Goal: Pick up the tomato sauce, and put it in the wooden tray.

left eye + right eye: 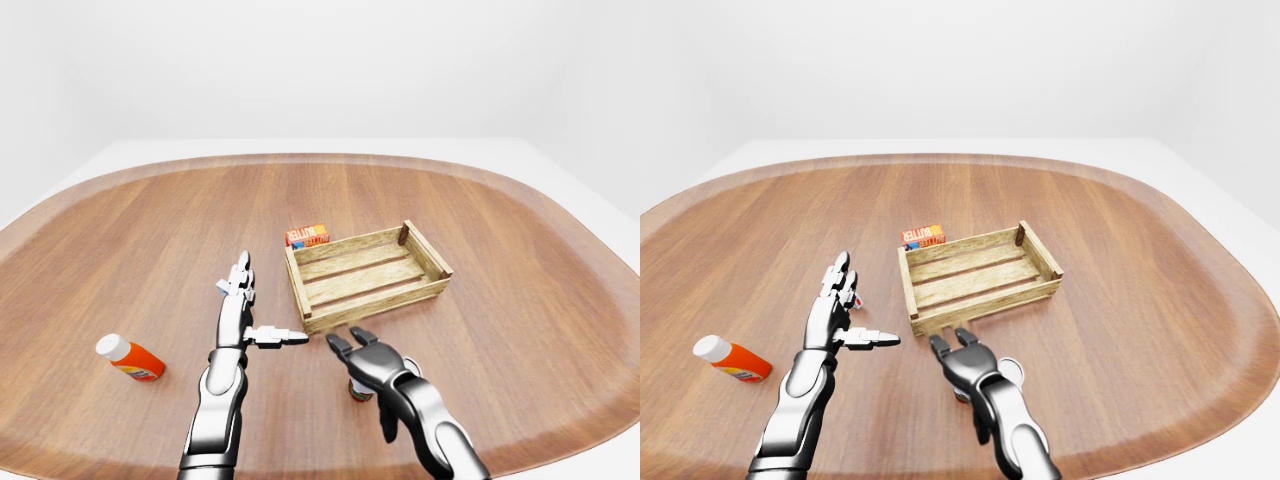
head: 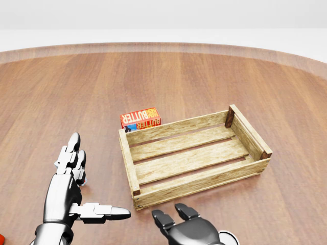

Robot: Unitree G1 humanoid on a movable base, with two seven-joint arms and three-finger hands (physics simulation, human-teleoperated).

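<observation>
While the right hand point(image 1: 368, 358) hangs just over a small can point(image 1: 1010, 369), which I take to be the tomato sauce, the reach-and-grasp step is in hand and nothing is lifted yet. The can stands upright on the table just below the wooden tray point(image 1: 372, 306) in the left-eye view, near the tray's lower long wall but apart from it. The dark palm covers most of the can, so only its pale lid and a sliver of its side show. The right hand's fingers point(image 1: 337, 347) are spread and point toward the tray, not closed round anything.

The left hand point(image 1: 238, 315) is held to the tray's left, fingers straight and together, thumb stuck out sideways toward the tray's near corner, gripping nothing.

The tray itself is bare inside, its slats all showing. A red butter box point(image 2: 140, 118) lies just beyond its upper-left corner, close against the wall. Well away to the tray's left an orange bottle point(image 1: 130, 358) with a white cap lies on its side.

Next, by my judgement, the right hand needs to come down round the can and close on its sides, then lift it high enough to clear the low wall before setting it on the slats.

Underneath is a broad wooden table point(image 1: 150, 230) with rounded ends and a raised lip, in a plain white room.
</observation>
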